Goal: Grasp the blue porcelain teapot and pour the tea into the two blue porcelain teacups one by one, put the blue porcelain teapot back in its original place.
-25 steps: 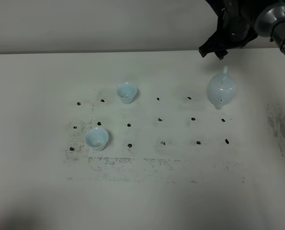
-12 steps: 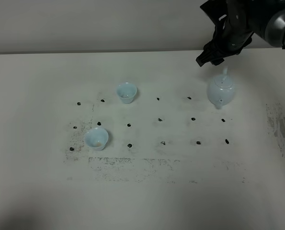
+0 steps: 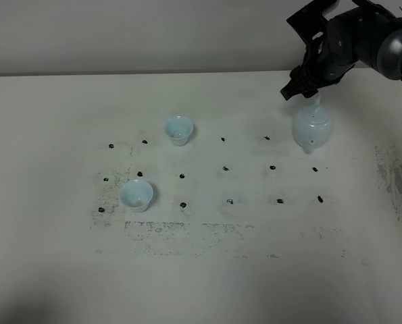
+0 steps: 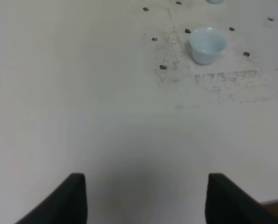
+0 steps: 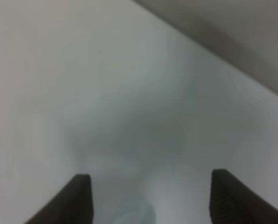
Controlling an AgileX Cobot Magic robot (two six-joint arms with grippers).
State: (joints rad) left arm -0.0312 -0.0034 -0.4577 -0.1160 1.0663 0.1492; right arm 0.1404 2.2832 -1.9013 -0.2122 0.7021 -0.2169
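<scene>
Your widest room is the near strip of the table point(image 3: 52, 283) and its left side, flat enough for a gripper to sweep through. Left of centre stand two obstacles, the far teacup point(image 3: 178, 130) and the near teacup point(image 3: 136, 195), well apart, with a lane between them. Rightward, the middle carries only flat dark marks point(image 3: 225, 169) until you meet the teapot point(image 3: 312, 126) at the far right. The right gripper point(image 3: 299, 84), fingers apart, and its dark arm point(image 3: 363, 40) crowd the air over the pot's far side. Right of the pot the surface lies open. The left gripper point(image 4: 146, 178) faces bare table up to the near teacup.
</scene>
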